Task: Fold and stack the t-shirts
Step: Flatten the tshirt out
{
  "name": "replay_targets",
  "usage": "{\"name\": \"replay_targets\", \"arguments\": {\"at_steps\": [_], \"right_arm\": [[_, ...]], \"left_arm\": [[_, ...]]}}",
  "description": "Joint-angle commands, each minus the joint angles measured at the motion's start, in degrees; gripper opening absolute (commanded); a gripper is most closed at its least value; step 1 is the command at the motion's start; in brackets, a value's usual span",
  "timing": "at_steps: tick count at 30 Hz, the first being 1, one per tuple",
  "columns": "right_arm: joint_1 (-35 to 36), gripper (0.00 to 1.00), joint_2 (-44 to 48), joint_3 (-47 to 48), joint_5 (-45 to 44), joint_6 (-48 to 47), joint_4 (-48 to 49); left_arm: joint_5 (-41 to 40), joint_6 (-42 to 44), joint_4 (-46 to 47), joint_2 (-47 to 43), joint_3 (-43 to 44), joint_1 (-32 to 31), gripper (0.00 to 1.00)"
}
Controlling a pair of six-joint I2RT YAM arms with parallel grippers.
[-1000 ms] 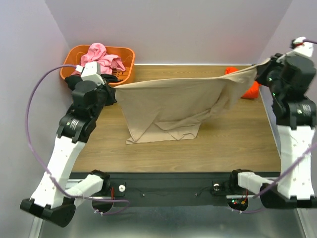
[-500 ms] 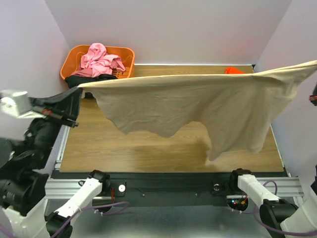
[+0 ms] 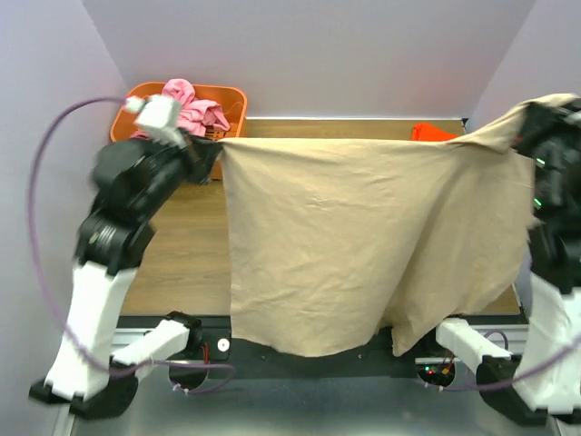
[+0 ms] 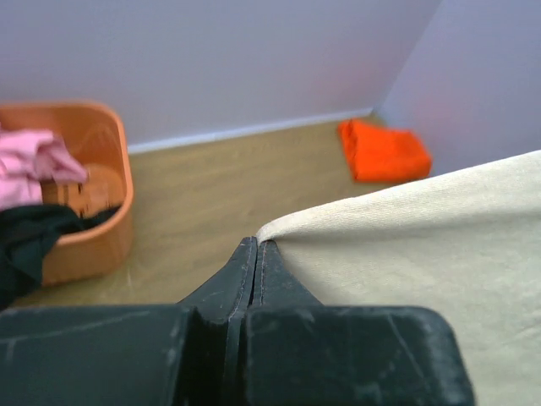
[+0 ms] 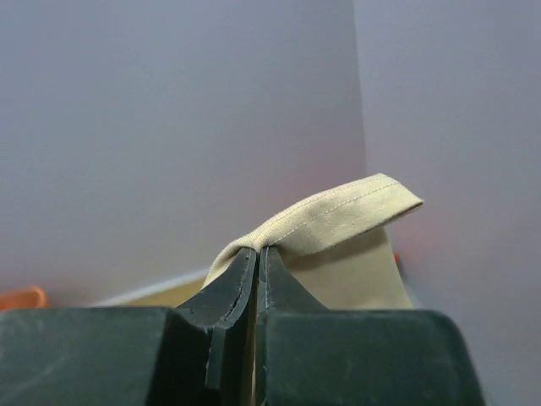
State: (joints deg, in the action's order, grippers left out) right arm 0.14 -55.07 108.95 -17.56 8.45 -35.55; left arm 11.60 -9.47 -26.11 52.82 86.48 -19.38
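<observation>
A tan t-shirt (image 3: 363, 236) hangs stretched between my two grippers, high over the table, its lower edge reaching past the table's near edge. My left gripper (image 3: 214, 143) is shut on its left top corner (image 4: 279, 230). At the far right my right gripper (image 3: 525, 127) is shut on the hem (image 5: 330, 220) of the other corner. A folded orange-red t-shirt (image 4: 382, 150) lies at the table's back right, its edge (image 3: 432, 133) peeking above the tan cloth. Pink (image 3: 186, 107) and black (image 4: 25, 241) t-shirts sit in the basket.
An orange plastic basket (image 3: 145, 94) stands at the table's back left corner, close behind my left arm. Lilac walls enclose the table on three sides. The wooden tabletop (image 3: 186, 245) shows to the left of the hanging cloth.
Both arms swung the tan shirt up and forward, then back in. It now hangs as a flat sheet toward the near edge instead of draping onto the table.
</observation>
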Motion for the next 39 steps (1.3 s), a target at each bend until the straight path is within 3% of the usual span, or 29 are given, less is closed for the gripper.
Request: {"name": "replay_targets", "arguments": {"at_steps": [1, 8, 14, 18, 26, 33, 39], "right_arm": [[0.12, 0.0, -5.92, -11.01, 0.42, 2.35, 2.59], [0.12, 0.0, -13.64, -24.91, 4.64, 4.91, 9.17], [0.12, 0.0, -19.89, -20.89, 5.17, 3.68, 11.2], [0.12, 0.01, -21.13, -17.02, 5.08, 2.45, 11.56], [0.03, 0.0, -16.57, -8.93, 3.95, -0.18, 11.56], [0.12, 0.0, -10.07, -1.99, -0.36, -2.38, 11.64], [0.12, 0.0, -5.49, 6.27, -2.04, -4.84, 11.73]], "left_arm": [[-1.04, 3.14, 2.37, 8.08, -2.8, 0.39, 0.0], [-5.88, 7.98, 4.92, 22.39, 0.08, 0.39, 0.0], [-6.41, 9.12, 5.8, 31.72, 9.48, 0.39, 0.0], [-8.16, 9.12, 7.21, 33.05, 13.54, 0.39, 0.0], [-7.99, 7.81, 7.65, 26.47, 15.22, 0.39, 0.0], [-3.69, 7.45, 10.55, 10.13, 9.59, 0.39, 0.0], [-2.72, 6.75, 7.04, 1.42, 13.27, 0.39, 0.0]]}}
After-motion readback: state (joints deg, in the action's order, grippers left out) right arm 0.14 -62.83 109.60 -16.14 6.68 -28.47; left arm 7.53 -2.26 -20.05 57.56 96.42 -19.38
